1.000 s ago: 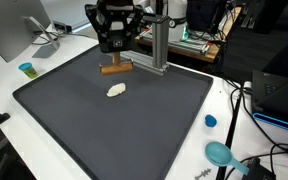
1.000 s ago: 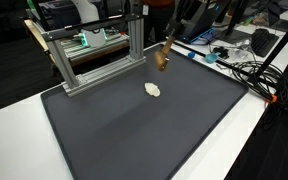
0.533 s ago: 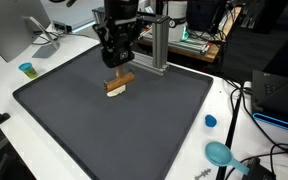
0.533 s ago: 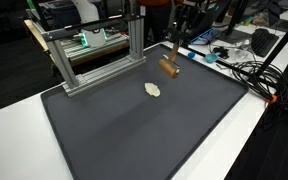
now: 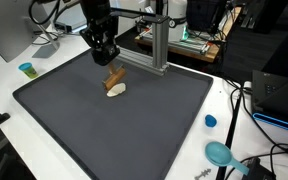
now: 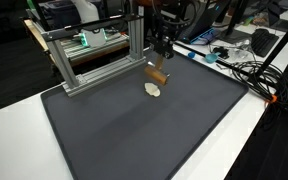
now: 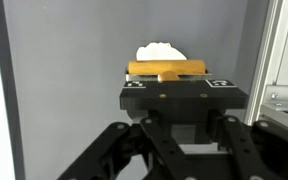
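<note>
Flattening step, by the look of it. The jaws are clenched on the wooden piece (image 7: 167,68), gripping it at its short middle stub with the long bar crosswise.

- Wooden piece (image 5: 116,76) hangs tilted, clear of the black mat (image 5: 114,135), over the mat's far half and close to its far edge.
- White lump (image 5: 116,90) lies on the mat right under or just beside the piece; in the wrist view it shows just beyond the bar (image 7: 156,48). They do not touch; a clear gap remains.
- Judgement: setting down here calls for a slow descent and a level bar, or a shift toward the mat's centre to miss the lump.

Edges and room:
- Metal frame (image 5: 156,50) stands at the mat's far edge, near the arm, so that side is tight.
- The mat's near half is open.
- Blue cup (image 5: 26,69) and blue cap (image 5: 210,121) sit off the mat on the tabletop (image 5: 4,95), well apart.
</note>
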You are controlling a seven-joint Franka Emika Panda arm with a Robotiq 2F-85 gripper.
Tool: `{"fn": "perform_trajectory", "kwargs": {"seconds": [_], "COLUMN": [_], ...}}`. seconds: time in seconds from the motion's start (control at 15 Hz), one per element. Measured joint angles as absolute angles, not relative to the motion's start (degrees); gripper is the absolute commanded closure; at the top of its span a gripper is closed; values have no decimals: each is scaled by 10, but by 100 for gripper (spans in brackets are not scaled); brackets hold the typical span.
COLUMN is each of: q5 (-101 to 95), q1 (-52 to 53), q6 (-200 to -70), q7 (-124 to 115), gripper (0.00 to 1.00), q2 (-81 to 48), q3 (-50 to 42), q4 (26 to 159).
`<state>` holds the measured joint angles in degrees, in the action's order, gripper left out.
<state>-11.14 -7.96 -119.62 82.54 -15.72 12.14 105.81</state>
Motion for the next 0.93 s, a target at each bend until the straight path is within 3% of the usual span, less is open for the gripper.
{"fn": "perform_trajectory", "kwargs": {"seconds": [0.07, 0.13, 0.33, 0.4, 0.93], "q5": [-94, -79, -51, -49, -48], "q1": [-79, -78, -72, -71, -42], "q6": [-1214, -1230, -1264, -1266, -1270], "q7": [850, 865, 873, 873, 818], "gripper": [78, 53, 53, 78, 78], "q2": [-149, -140, -109, -102, -111], "q3": [116, 113, 110, 110, 70], "q4": [1078, 1099, 1155, 1163, 1170]}}
